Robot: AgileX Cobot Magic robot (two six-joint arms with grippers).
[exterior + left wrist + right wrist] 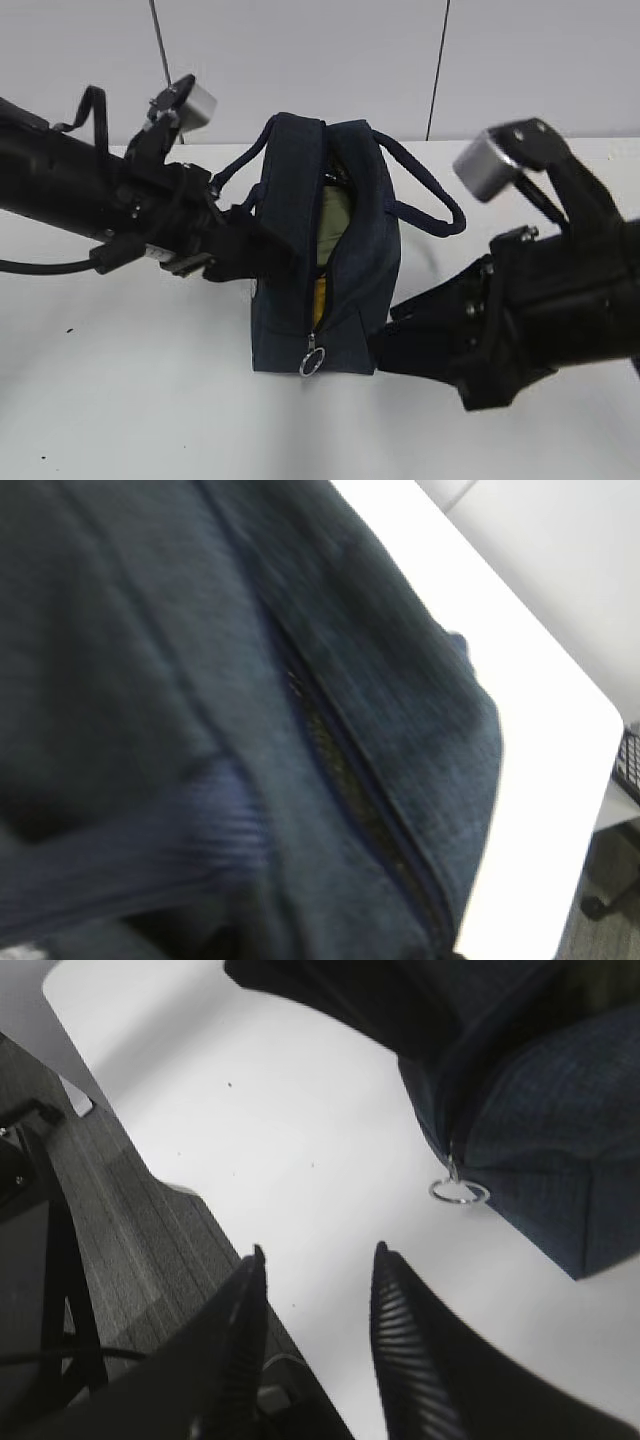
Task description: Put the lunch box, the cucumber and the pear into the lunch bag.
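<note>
Nearest me, the right gripper [315,1265] hangs with jaws parted and empty beside the zipper ring [311,362], while the left gripper [262,248] seems to steady the lunch bag [350,290], its jaws hidden, with green and yellow showing inside.

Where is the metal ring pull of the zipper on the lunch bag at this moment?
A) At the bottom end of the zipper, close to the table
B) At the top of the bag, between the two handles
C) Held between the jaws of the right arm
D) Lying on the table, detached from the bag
A: the ring pull hangs at the low end of the open zipper on the lunch bag, just above the table, with nothing gripping it.
</note>
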